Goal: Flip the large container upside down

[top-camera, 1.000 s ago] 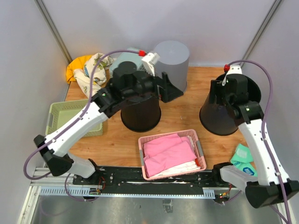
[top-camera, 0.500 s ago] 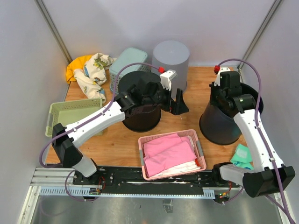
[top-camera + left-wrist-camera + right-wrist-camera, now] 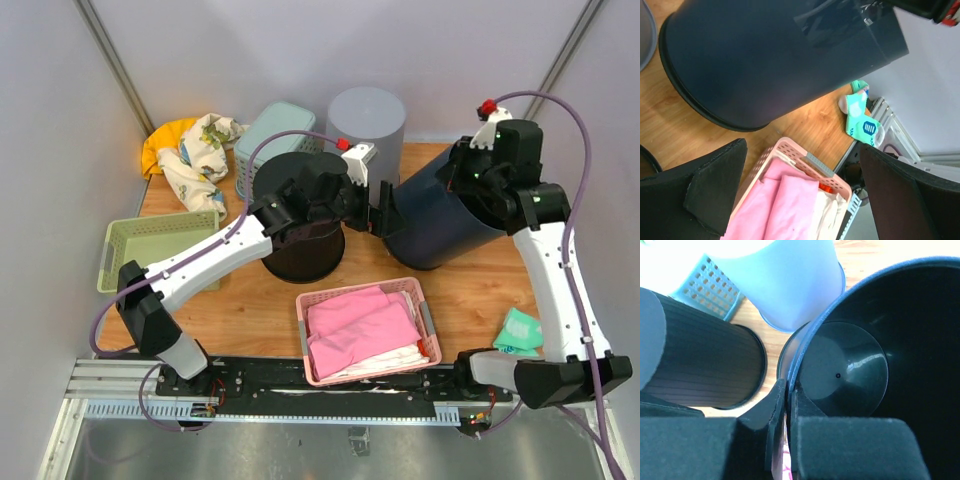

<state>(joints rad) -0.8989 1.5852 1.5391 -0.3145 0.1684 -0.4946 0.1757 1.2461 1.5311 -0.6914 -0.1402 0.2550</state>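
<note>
The large container is a dark navy plastic bin. It hangs tilted partway above the table, base toward the left and mouth toward the right. My right gripper is shut on its rim, one finger inside the wall and one outside. The right wrist view looks into the bin at its round bottom. My left gripper stands open just left of the bin's base and touches nothing. In the left wrist view the bin fills the top, beyond the spread fingers.
A black ribbed bin stands upside down under the left arm. Behind are a grey bin, a pale teal basket and a cloth pile. A pink basket of folded cloth sits in front, a green tray left, a teal packet right.
My right gripper shut on the container's rim, then lifted and tipped it leftward from standing to leaning at a slant. The left arm moved down and stayed open.
</note>
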